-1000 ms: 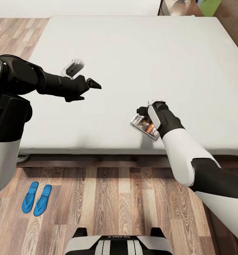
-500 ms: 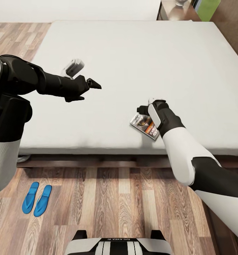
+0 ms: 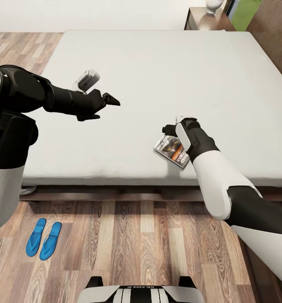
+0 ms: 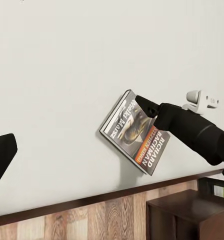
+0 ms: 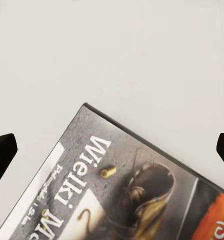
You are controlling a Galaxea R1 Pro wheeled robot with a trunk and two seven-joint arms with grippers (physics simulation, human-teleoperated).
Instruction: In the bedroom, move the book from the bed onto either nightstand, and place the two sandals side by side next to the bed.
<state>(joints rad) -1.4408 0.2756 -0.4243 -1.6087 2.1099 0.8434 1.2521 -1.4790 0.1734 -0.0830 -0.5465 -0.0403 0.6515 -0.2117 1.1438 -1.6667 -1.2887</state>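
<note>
Sandals placed, book not yet moved
The sandals [image 3: 43,240] lie paired beside the bed [image 3: 115,54]; right gripper [image 3: 170,131], fingers spread, hovers over the paperback [image 3: 172,149].

Left arm [image 3: 52,99]: glossy black shell, white camera block near the wrist.
Right arm [image 3: 218,181]: white forearm segment, black wrist and elbow.
Trunk [image 3: 6,139]: black above, white below.
Base [image 3: 141,292]: white with black stripes.
</note>
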